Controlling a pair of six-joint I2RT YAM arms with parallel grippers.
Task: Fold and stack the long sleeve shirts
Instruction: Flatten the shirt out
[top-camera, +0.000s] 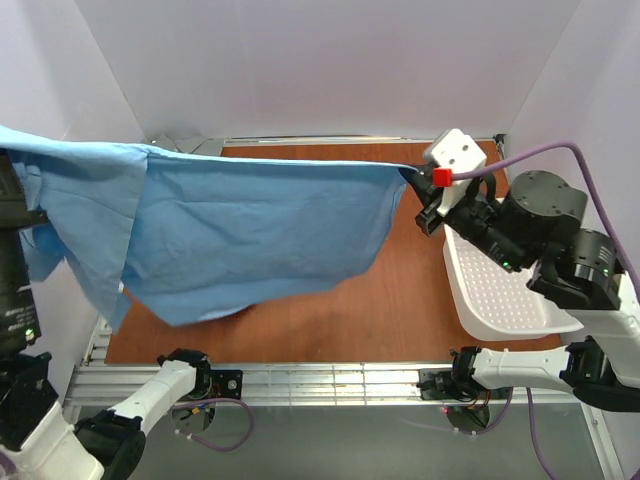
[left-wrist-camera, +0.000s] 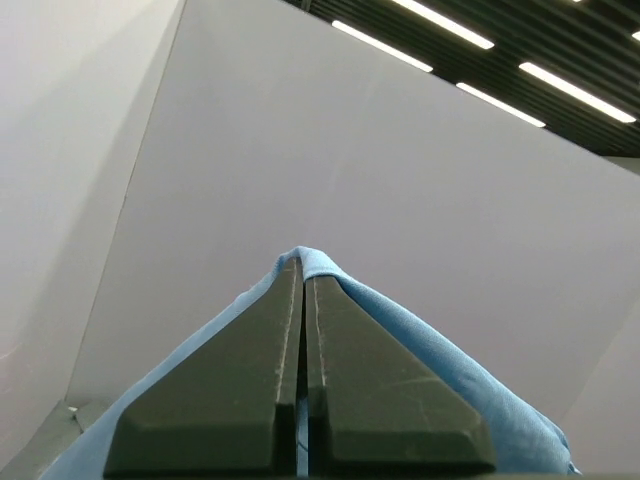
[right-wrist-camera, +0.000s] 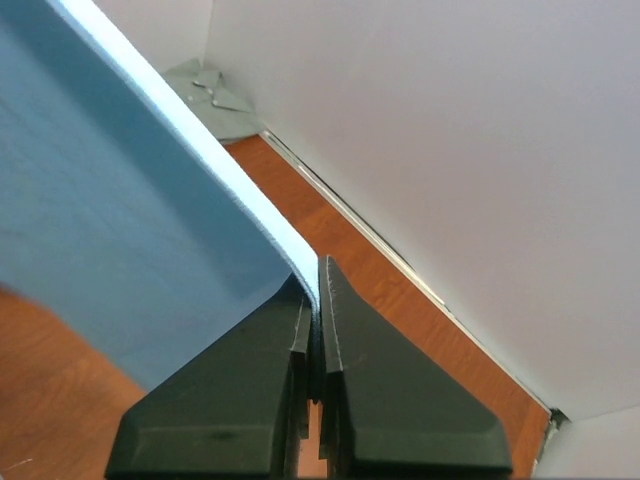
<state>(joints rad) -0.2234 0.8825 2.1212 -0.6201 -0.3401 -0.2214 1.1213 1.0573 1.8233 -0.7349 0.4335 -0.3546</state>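
The light blue shirt (top-camera: 250, 230) hangs stretched in the air across the table, held at both ends. My right gripper (top-camera: 412, 177) is shut on its right corner at the back right; in the right wrist view my right gripper (right-wrist-camera: 316, 290) pinches the shirt's edge (right-wrist-camera: 120, 200). My left gripper (left-wrist-camera: 302, 270) is shut on the shirt's other end (left-wrist-camera: 430, 350), high at the far left; in the top view it is hidden behind the cloth. A grey-green shirt (right-wrist-camera: 215, 95) lies bunched in the back left corner (top-camera: 190, 145).
The white plastic laundry basket (top-camera: 500, 295) lies on the right of the brown table (top-camera: 400, 300), under my right arm. White walls close in the back and sides. A metal rail runs along the near edge (top-camera: 330, 380).
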